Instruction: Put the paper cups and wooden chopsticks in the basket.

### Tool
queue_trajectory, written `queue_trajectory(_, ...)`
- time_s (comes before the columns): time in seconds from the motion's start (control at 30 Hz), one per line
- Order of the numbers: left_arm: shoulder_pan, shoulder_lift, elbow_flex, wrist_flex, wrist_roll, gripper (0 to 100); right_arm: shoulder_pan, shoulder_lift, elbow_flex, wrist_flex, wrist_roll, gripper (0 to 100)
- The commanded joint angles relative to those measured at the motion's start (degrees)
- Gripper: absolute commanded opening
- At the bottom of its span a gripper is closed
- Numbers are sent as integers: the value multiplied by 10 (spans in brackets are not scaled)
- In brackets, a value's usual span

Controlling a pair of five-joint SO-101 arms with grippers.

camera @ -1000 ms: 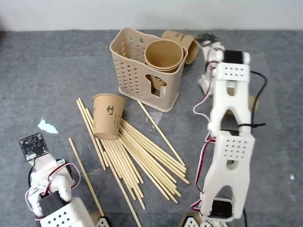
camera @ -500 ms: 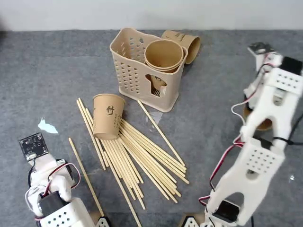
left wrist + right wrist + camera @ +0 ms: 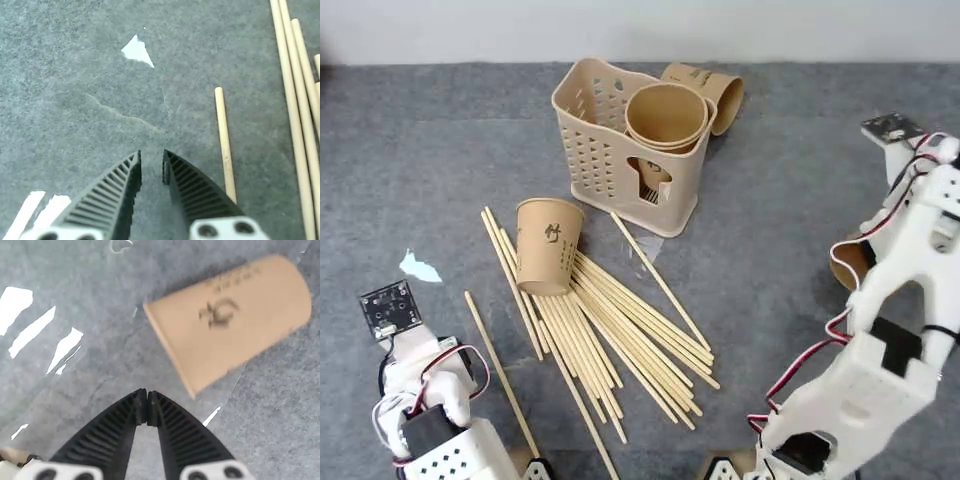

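At mat centre: pale wooden chopsticks point(image 3: 620, 335) fanned out, tan paper cup point(image 3: 548, 245) on its side on them, dark printed mark unreadable. Behind: beige perforated plastic basket point(image 3: 605, 165) holding nested cups point(image 3: 666, 115); another cup point(image 3: 715, 90) lying behind it. Fallen cup point(image 3: 235, 315) near right gripper point(image 3: 147, 407), tips touching, empty. Left gripper point(image 3: 151, 167) fingers narrowly apart, empty, beside lone chopstick point(image 3: 223, 140).

My overhead camera looks steeply down on the grey counter point(image 3: 440, 150) from the arms' side. Each wrist camera stares down from close, past its own claw. Beside the left claw point(image 3: 151, 155) lies a lone pale wooden chopstick point(image 3: 223, 137). Just ahead of the right claw point(image 3: 146, 392) lies a tipped tan paper cup point(image 3: 230, 320). Both things also show from overhead.
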Motion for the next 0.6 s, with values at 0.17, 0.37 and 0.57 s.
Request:
queue_trajectory(0.17, -4, -2, -14, 1, -3, 77, 4, -181, 136, 22, 103, 198)
queue_trajectory(0.37, -4, -2, -14, 1, -3, 77, 7, -313, 347, -154, 139, 231)
queue_trajectory(0.57, -4, -2, -14, 1, -3, 77, 5, -397, 509, -371, 111, 294)
